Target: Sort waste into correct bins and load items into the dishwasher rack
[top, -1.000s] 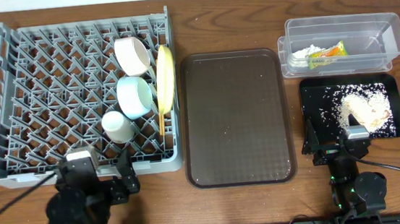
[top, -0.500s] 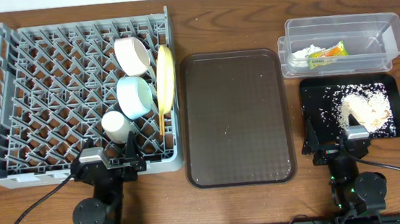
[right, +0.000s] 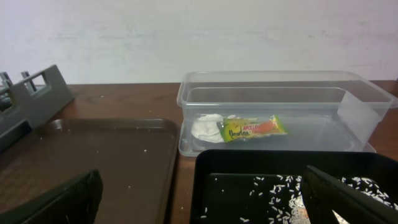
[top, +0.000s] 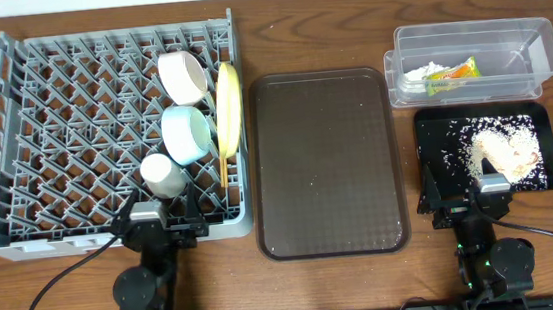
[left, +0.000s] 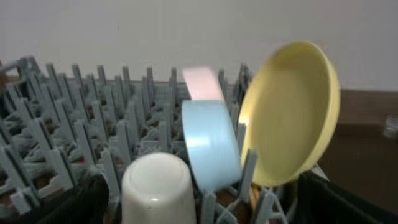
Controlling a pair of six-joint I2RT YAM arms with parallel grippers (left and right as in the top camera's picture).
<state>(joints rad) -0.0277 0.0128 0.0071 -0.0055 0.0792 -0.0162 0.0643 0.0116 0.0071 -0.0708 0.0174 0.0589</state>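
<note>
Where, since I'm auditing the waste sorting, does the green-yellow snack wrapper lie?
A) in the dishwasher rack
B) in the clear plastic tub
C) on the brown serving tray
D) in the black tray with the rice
B: the green-yellow snack wrapper lies inside the clear plastic tub, beside the crumpled white paper.

The brown serving tray (top: 325, 161) in the middle is open room to pass over. On the dishwasher rack (top: 55, 144), the right columns are jammed with the yellow plate (top: 228, 104), pinkish-white bowl (top: 183, 75), light blue bowl (top: 186, 133) and white cup (top: 161, 173). Its left half is just pegs.
</note>
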